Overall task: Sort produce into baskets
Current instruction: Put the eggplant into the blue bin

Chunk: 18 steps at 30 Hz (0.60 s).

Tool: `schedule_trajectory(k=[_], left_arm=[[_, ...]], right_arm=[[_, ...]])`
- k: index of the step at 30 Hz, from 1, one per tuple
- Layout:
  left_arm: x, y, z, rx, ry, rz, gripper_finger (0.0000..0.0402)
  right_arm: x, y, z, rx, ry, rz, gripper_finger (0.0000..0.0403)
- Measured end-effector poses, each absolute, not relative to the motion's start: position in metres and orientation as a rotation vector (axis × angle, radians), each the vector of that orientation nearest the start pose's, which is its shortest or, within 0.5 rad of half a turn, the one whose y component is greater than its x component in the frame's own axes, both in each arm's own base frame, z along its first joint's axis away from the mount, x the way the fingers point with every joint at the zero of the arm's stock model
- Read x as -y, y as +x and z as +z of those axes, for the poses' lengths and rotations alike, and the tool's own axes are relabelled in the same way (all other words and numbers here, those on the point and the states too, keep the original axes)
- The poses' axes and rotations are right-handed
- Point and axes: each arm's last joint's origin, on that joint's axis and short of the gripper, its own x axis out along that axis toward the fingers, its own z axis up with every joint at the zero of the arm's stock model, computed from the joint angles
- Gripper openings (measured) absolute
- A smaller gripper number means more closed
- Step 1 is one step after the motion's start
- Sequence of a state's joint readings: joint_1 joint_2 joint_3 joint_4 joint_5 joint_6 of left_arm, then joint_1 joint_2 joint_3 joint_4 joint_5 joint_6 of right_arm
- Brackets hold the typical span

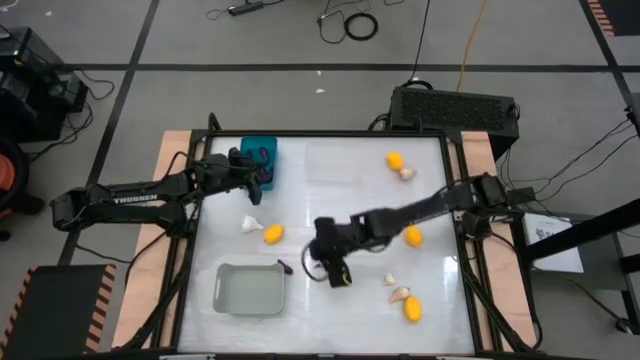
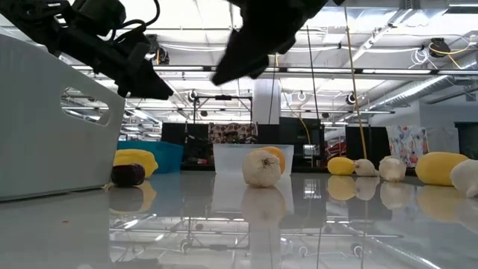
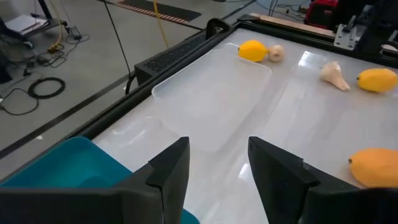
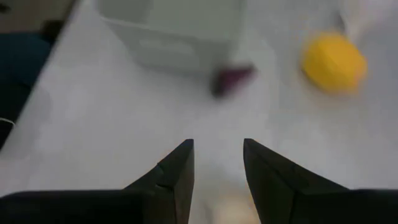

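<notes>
My left gripper is open and empty, beside the teal basket, whose corner shows in the left wrist view. The clear basket lies ahead of it. My right gripper is open above the table's middle, right of the grey basket. A dark purple eggplant lies on the table by that basket's corner. A yellow piece lies beyond it. A garlic bulb sits on the table roughly below my right gripper.
More produce lies on the table: a yellow piece and garlic at the far right, garlic near the middle left, a yellow piece at the right, garlic and a yellow piece at the near right.
</notes>
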State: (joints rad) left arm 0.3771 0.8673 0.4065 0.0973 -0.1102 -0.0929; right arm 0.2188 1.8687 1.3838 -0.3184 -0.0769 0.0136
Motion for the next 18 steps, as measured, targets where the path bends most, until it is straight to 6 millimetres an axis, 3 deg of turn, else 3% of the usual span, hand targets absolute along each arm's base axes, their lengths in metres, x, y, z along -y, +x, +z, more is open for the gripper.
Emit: schedule_trajectory(k=[4,9,18], left_arm=[[-0.071,0.171,0.215,-0.342,-0.137,0.501,0.0171],[-0.071,0.171,0.215,-0.341,-0.141,0.502,0.0171],[-0.071,0.171,0.215,-0.345,-0.144,0.501,0.0171]], right_arm=[[-0.095,0.403,0.219,-0.658,-0.072,0.277,0.013],[-0.096,0.409,0.211,-0.636,-0.059,0.265,0.013],[-0.102,0.43,0.157,-0.651,-0.043,0.258,0.013]])
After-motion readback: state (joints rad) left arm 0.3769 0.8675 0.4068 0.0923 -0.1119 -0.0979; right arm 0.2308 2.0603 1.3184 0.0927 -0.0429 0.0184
